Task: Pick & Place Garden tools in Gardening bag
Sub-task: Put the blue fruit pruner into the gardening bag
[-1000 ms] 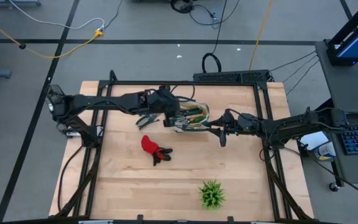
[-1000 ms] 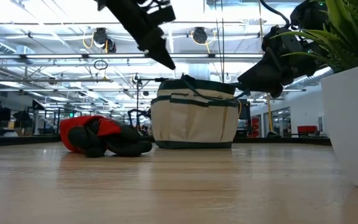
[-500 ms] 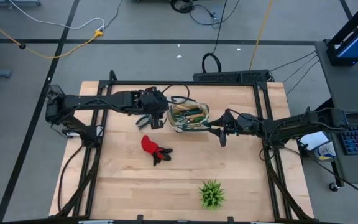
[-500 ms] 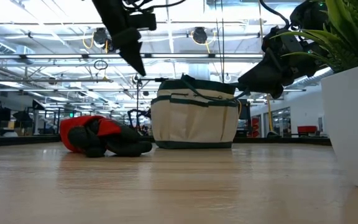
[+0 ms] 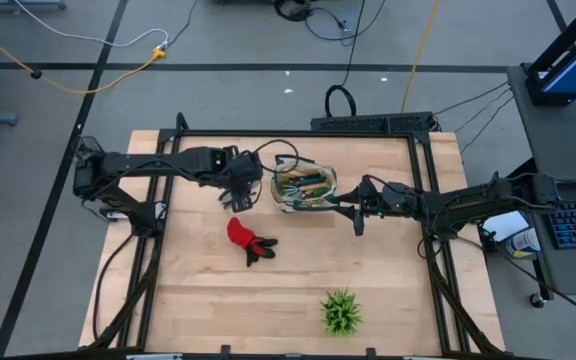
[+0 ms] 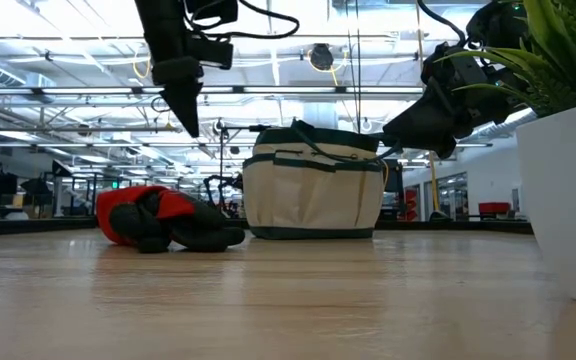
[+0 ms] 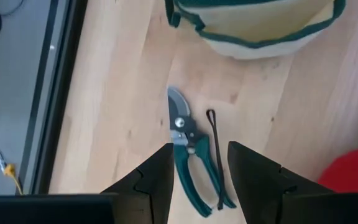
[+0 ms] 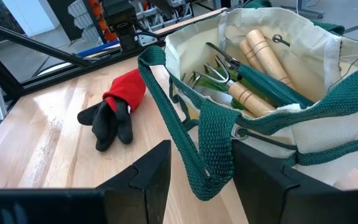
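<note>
The cream gardening bag [image 5: 303, 187] with green trim stands upright at the table's far middle. It holds wooden-handled tools [image 8: 263, 53] and a small rake [image 8: 219, 71]. Green-handled pruning shears [image 7: 188, 149] lie flat on the table just left of the bag. My left gripper [image 7: 201, 149] hovers open above them, pointing steeply down and clear of the table [image 6: 190, 125]. A red-and-black glove [image 5: 248, 238] lies nearer the front. My right gripper [image 8: 201, 168] stands open at the bag's right side, with the bag's green loop handle [image 8: 197, 155] between its fingers. My right gripper comes level from the table's right, and the bag's green loop handle [image 8: 194, 177] hangs down between its two fingers. A gap shows only on the left of the strap in my right wrist view; I cannot tell whether the fingers touch it. The bag rests on the table.
A green spiky plant [image 5: 340, 312] in a white pot [image 6: 568, 200] stands near the front edge, right of middle. A thin dark wire loop [image 7: 215, 155] lies beside the shears. Black frame rails [image 5: 298, 133] border the table. Bare wood lies at the front left.
My left gripper has gone from over the bag's left rim toward the table's left edge and tipped to point steeply down, ending above the shears. Its fingers have stayed apart. The bag, glove and right arm have kept still.
</note>
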